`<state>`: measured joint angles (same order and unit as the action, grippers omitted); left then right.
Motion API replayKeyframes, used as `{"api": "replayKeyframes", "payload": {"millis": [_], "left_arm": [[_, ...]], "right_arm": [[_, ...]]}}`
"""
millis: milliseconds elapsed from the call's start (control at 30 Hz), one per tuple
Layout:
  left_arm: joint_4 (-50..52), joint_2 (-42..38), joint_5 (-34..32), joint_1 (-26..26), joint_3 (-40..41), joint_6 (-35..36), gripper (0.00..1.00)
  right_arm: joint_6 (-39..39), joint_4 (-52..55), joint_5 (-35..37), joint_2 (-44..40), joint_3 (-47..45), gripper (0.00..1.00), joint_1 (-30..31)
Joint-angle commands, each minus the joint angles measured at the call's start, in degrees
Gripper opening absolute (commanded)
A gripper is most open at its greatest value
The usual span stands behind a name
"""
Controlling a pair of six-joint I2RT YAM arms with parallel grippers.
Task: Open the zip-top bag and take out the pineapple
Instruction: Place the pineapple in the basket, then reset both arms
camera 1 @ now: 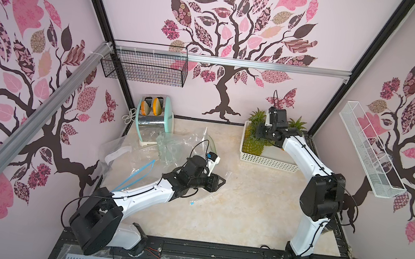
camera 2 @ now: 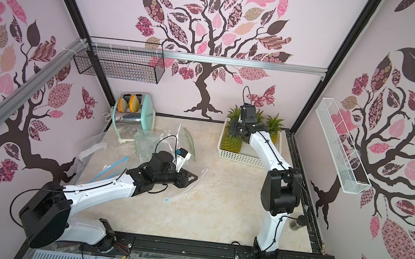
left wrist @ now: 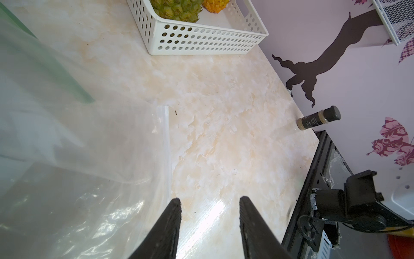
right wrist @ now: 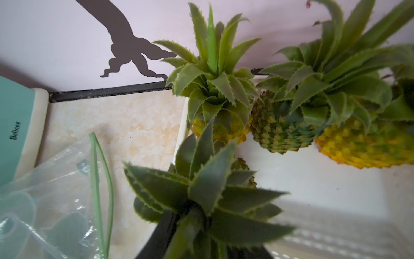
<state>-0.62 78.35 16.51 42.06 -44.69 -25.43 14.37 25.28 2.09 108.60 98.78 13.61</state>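
Marble-look tabletop (camera 1: 245,208), white basket (camera 1: 267,163) on it, toaster (camera 1: 156,118) well apart from basket, clear zip-top bags (camera 1: 172,143) strewn btwn basket & toaster, spice jar (left wrist: 318,117) apart from basket

The left arm (camera 1: 143,192) is stretched forward and low, and the left tool (left wrist: 210,201) is held with its jaws parted and empty. The right arm (camera 1: 304,153) is bent at the elbow and extended toward the rear; the right tool (camera 1: 259,135) is pointed downward, its jaws hidden.
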Motion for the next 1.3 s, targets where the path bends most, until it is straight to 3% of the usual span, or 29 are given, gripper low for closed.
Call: {"api": "replayKeyframes", "payload": {"millis": [0,100,167,200,367,467,767,933,1100,1267], "left_arm": [[-0.87,0.96,-0.97,0.21,-1.83,0.51,0.48],[0.12,1.98,-2.51,0.21,-3.25,1.63,0.52],[0.9,2.54,-3.65,0.22,-4.78,2.84,0.61],[1.29,2.82,-4.32,0.21,-5.64,3.53,0.65],[6.21,2.46,-8.99,-0.36,-11.44,9.28,0.81],[10.59,-0.13,-12.35,-2.36,-14.22,12.92,0.82],[10.67,-15.05,-20.7,-19.8,-6.25,14.62,0.86],[7.48,-18.12,-30.8,-28.34,-0.49,15.13,0.89],[-4.57,-17.01,-37.39,-33.55,8.32,18.98,0.89],[-12.25,-11.78,-37.44,-40.15,12.05,18.32,0.89]], "right_arm": [[-0.26,0.23,0.07,-4.05,-1.2,0.58,-0.41],[-0.74,-0.05,0.3,-7.9,-3.62,0.77,-0.39],[-1.24,0.11,0.73,-11.13,-5.2,0.97,-0.42],[-1.49,0.4,1.21,-12.98,-6.14,1.0,-0.36],[-3.61,1.48,5.29,-23.92,-12.01,1.0,-0.42],[-4.77,-0.55,9.03,-32.16,-19.61,0.99,-0.42],[-8.21,-18.17,17.62,-56.1,-50.62,0.99,-0.51],[-9.02,-26.29,23.35,-57.07,-61.52,1.0,-0.55],[-6.74,-34.34,27.32,-53.64,-67.64,0.99,-0.68],[-5.21,-48.89,32.15,-49.53,-76.25,0.99,-0.66]]}}
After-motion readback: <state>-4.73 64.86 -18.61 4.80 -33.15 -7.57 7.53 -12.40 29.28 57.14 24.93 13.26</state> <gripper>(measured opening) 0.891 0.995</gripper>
